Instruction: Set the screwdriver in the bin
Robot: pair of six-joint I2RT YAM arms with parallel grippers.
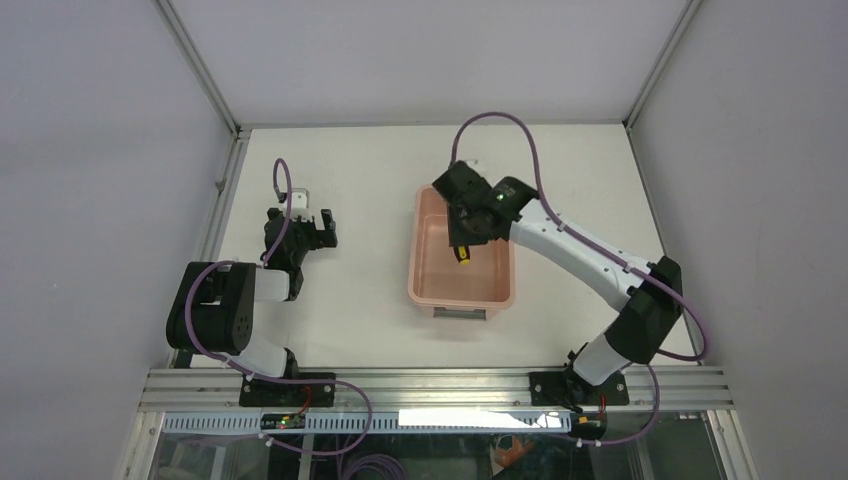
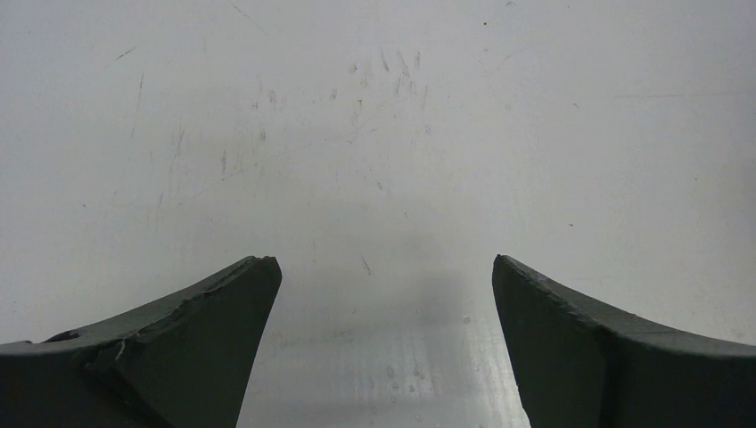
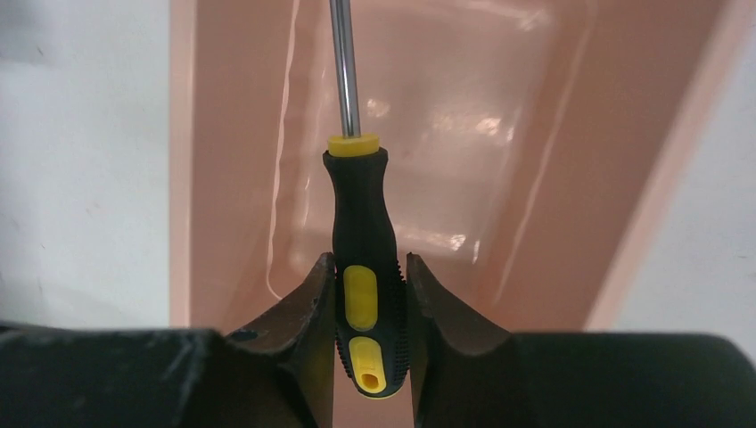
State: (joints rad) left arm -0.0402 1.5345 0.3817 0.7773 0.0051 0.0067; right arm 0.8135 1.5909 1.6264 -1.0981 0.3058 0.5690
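Black-yellow screwdriver (image 3: 364,223) over salmon-pink bin (image 1: 413,262), shaft pointing inward.

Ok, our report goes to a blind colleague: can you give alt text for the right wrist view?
A black-and-yellow screwdriver, its handle clamped between the dark jaws of the right gripper, points its thin metal shaft into a salmon-pink bin. White table shows on both sides.
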